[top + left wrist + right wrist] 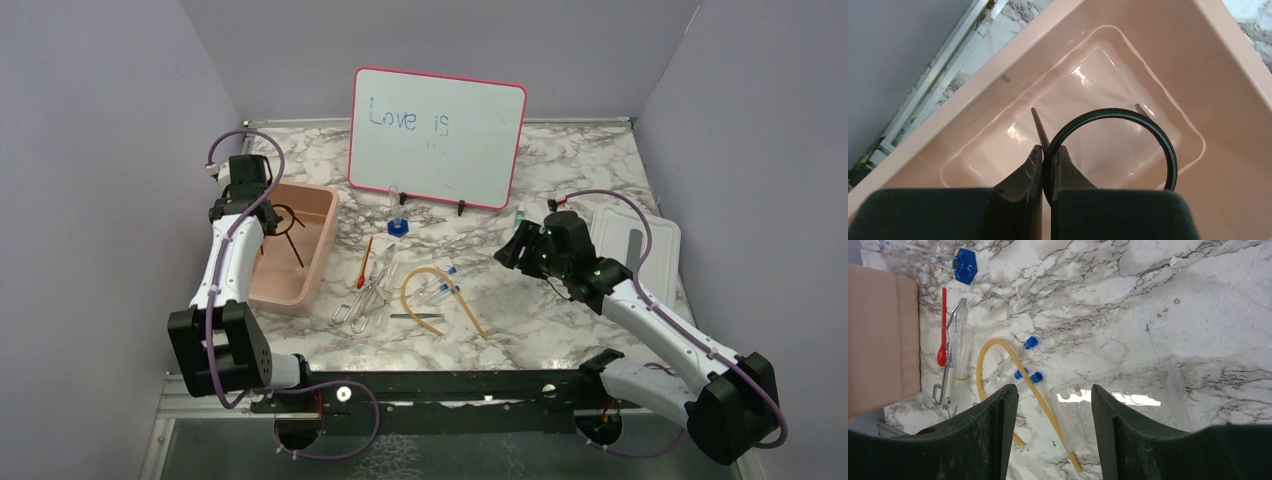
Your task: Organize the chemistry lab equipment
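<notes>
L hand — clamped on ring tripod over bin | R hand — wide, empty

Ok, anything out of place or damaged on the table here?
Nothing looks spilled or broken. The loose items lie in a crossed heap mid-table: the tan rubber tube crosses the blue-capped tubes, beside the metal tongs. The whiteboard, reading "Love is", looks out of place among lab gear.
</notes>
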You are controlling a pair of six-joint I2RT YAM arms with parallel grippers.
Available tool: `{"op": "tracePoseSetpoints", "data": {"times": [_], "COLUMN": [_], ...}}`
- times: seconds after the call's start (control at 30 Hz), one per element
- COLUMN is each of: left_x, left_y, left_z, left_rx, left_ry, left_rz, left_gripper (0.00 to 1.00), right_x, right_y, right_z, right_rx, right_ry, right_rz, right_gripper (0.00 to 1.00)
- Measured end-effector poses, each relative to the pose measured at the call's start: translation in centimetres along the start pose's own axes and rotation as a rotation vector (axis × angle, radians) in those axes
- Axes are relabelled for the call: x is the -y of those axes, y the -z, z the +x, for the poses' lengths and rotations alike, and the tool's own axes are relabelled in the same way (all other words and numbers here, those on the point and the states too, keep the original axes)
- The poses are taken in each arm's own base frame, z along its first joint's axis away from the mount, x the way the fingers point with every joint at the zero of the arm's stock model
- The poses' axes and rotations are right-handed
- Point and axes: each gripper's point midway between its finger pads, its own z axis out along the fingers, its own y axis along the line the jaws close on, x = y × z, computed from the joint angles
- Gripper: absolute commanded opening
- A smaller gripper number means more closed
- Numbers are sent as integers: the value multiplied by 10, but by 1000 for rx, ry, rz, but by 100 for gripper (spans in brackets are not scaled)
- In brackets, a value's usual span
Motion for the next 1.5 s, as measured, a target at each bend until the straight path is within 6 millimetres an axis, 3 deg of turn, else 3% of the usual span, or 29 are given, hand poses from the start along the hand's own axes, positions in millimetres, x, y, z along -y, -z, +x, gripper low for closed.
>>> {"op": "tracePoseSetpoints", "data": {"times": [0.23,0.57,0.8,1.0,1.07,1.3,1.5], "left_x": [-2,-18,-20,-19,-18,-17,19], "left_y": [-25,-37,-42,-42,-41,-12,40], "left_z": [1,3,-1,-7,-12,-45,-85], "left_rx": [21,74,99,117,129,211,269], "left_ry": [157,321,371,373,359,300,195], "left_rz": [-70,-199,-228,-219,-211,-156,118], "left_gripper": [0,0,21,55,62,70,71], "right_x": [0,3,4,5,5,0,-5], "right_y": [-2,-5,-6,-6,-6,-5,-4], "right_z": [0,3,4,4,4,-2,-10], "right_rx": [-2,-14,-19,-19,-19,-5,9], "right_ry": [1,18,27,32,34,38,53], "right_rz": [1,12,16,16,15,5,-1], "right_gripper": [60,61,61,62,62,63,64]}}
